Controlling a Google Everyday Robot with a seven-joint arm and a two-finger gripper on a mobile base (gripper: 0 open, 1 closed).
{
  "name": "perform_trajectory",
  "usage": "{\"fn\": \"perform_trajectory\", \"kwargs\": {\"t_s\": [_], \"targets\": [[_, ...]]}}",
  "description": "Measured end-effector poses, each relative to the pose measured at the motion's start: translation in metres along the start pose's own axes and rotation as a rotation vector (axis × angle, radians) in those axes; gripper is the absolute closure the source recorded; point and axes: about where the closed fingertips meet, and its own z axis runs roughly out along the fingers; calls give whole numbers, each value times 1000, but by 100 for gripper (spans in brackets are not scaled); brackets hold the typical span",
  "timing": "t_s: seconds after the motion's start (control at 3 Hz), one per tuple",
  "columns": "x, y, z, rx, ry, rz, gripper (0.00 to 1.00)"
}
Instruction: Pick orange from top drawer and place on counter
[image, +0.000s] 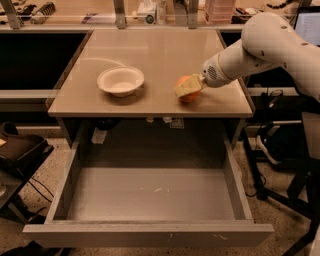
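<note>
The orange (190, 96) sits on the beige counter (160, 52) near its front right, right of the white bowl (121, 81). My gripper (187, 88) reaches in from the right on the white arm, and its yellowish fingers (185, 89) are opening around the orange, hiding much of it. The orange looks to be touching the counter top. The top drawer (150, 234) is pulled fully open below the counter's front edge, and its grey bottom holds nothing.
My white arm (270, 42) spans the counter's right side. Black chair legs and cables (280, 165) stand right of the drawer. A dark bag (20, 147) lies on a black stand at the left. Clutter lines a shelf (150, 10) behind the counter.
</note>
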Motion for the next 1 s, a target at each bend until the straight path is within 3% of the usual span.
{"fn": "perform_trajectory", "kwargs": {"t_s": [0.33, 0.67, 1.0], "targets": [[0, 0, 0, 0, 0, 0, 12], [0, 0, 0, 0, 0, 0, 0], [0, 0, 0, 0, 0, 0, 0]]}}
